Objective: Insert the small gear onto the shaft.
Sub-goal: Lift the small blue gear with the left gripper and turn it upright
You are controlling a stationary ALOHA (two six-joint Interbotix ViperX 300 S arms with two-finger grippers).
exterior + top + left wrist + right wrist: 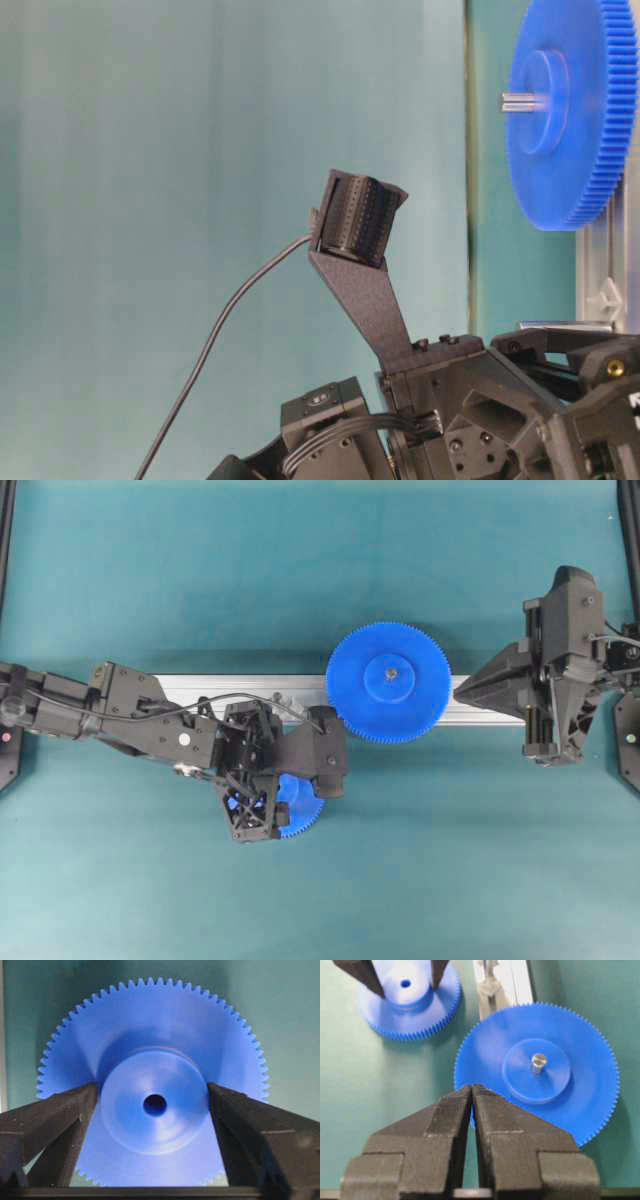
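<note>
A flat teal mat (200,570) is seen to cover the whole work surface, and dark frame rails are glimpsed at its left and right edges. A long grooved aluminium bar (240,688) is laid across the middle of the mat. A large blue gear (388,683) is seated over the bar, with a grey pin showing at its hub.

The small gear (299,805) is found flat on the mat just below the bar, hub upward. It is straddled by the left gripper (152,1105) — the two fingers (55,1120) are set wide, one at each side of the raised hub, right against it. Whether the hub is actually gripped cannot be told.

The right gripper (471,1092) is held beside the large gear with its fingers pressed together, nothing between them.

A small silvery bracket (489,985) is seen on the bar near the small gear.
</note>
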